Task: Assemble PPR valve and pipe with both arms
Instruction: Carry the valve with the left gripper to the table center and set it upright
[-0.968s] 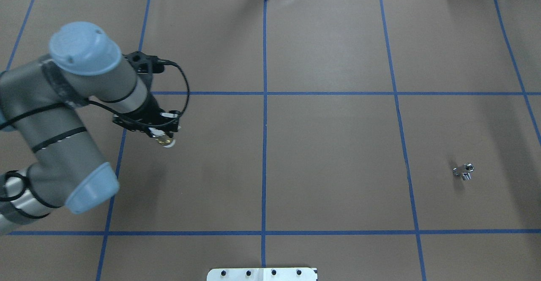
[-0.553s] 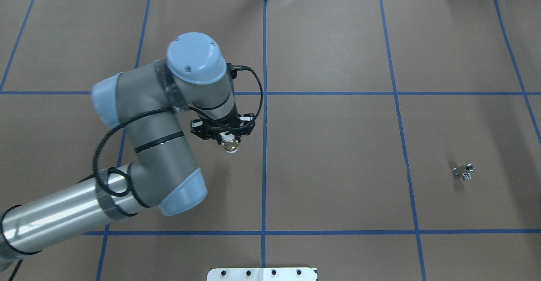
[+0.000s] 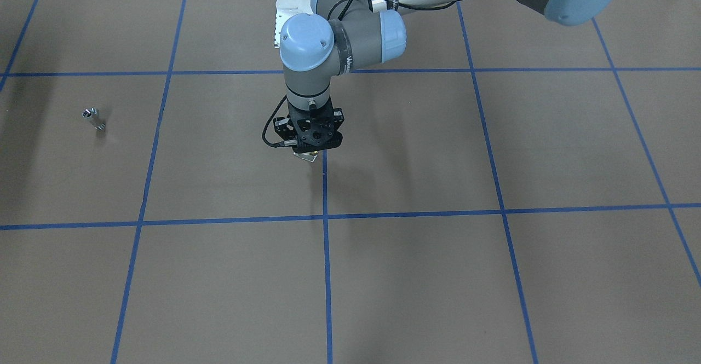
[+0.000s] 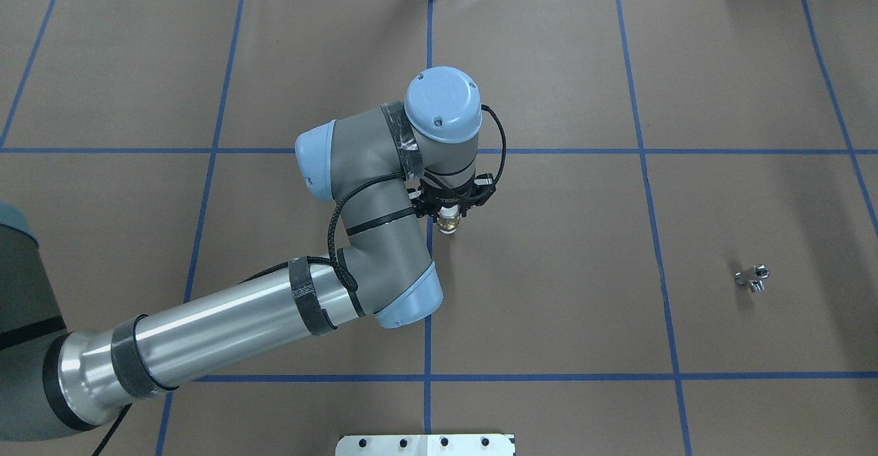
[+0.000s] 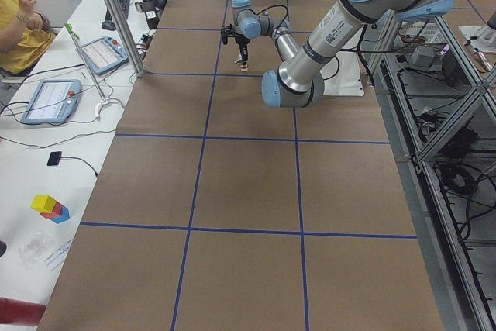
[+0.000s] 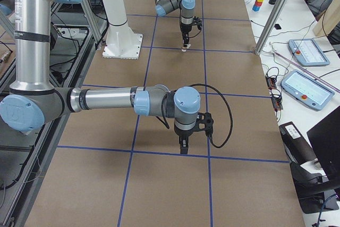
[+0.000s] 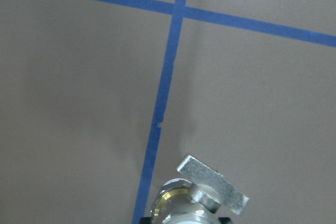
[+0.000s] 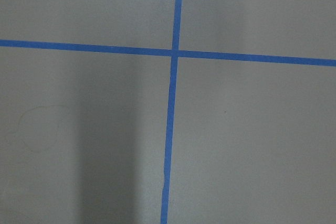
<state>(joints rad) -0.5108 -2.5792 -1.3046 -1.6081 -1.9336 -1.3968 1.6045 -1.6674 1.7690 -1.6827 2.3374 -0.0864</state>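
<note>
My left gripper (image 4: 447,216) is shut on the PPR valve (image 4: 449,225), whose white collar and brass body hang below the fingers, just above the table's centre blue line. The front view shows the gripper (image 3: 308,148) and the valve (image 3: 305,157). The left wrist view shows the valve's flat tab (image 7: 212,184). The pipe (image 4: 752,278), small and shiny silver, lies alone on the brown table far to the right, and in the front view (image 3: 93,119) far to the left. My right gripper (image 6: 183,146) shows only in the exterior right view, high over the table; I cannot tell its state.
The brown table carries a blue tape grid (image 4: 429,305). The white pedestal plate (image 4: 425,444) sits at the near edge. Side benches hold tablets (image 5: 50,100) and cables; an operator (image 5: 19,25) sits there. The right wrist view shows only a tape crossing (image 8: 176,52).
My left arm has swung right from the table's left part to the centre line, with the valve in its gripper. The pipe has not moved.
</note>
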